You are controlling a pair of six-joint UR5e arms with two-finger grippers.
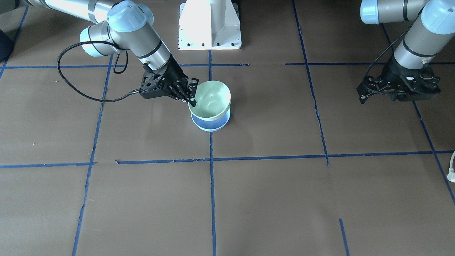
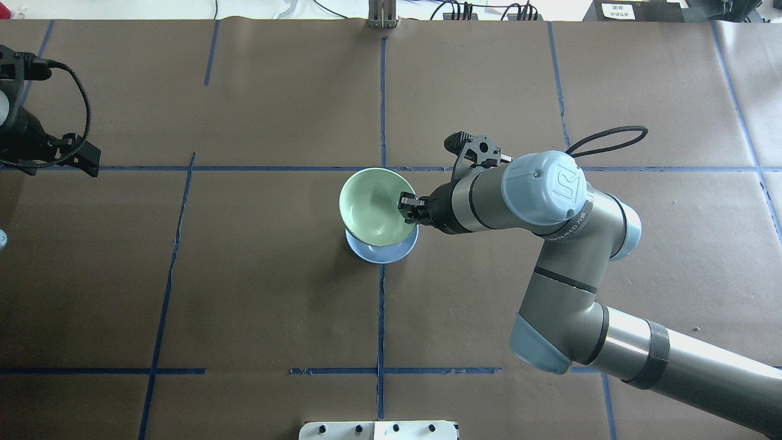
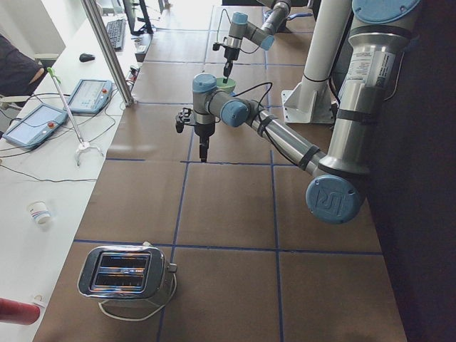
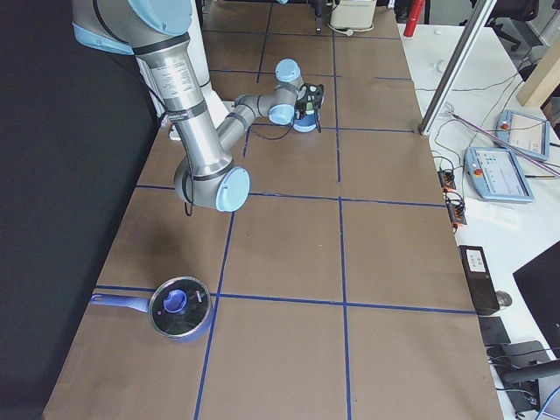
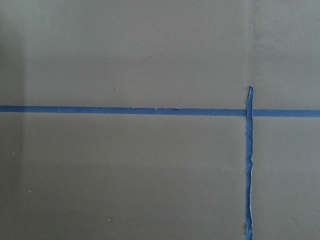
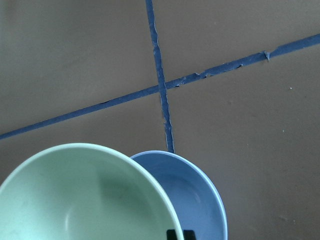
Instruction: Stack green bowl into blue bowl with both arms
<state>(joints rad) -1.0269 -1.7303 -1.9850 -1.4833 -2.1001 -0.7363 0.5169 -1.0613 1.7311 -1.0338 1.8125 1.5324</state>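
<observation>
The green bowl [image 1: 211, 99] hangs a little tilted right over the blue bowl [image 1: 211, 125], which stands on the table and shows only as a crescent beneath it. I cannot tell if they touch. My right gripper [image 1: 192, 101] is shut on the green bowl's rim on its robot-right side. The overhead view shows the same: right gripper [image 2: 408, 208], green bowl [image 2: 376, 208], blue bowl [image 2: 382, 253]. The right wrist view shows the green bowl [image 6: 85, 200] overlapping the blue bowl [image 6: 195, 200]. My left gripper [image 1: 400, 96] is open and empty, far off at the table's left side [image 2: 55, 156].
The white pedestal base [image 1: 209, 25] stands behind the bowls. A toaster [image 3: 128, 274] sits at the table's left end, a lidded pot with a blue handle [image 4: 179, 308] at its right end. Blue tape lines cross the brown table.
</observation>
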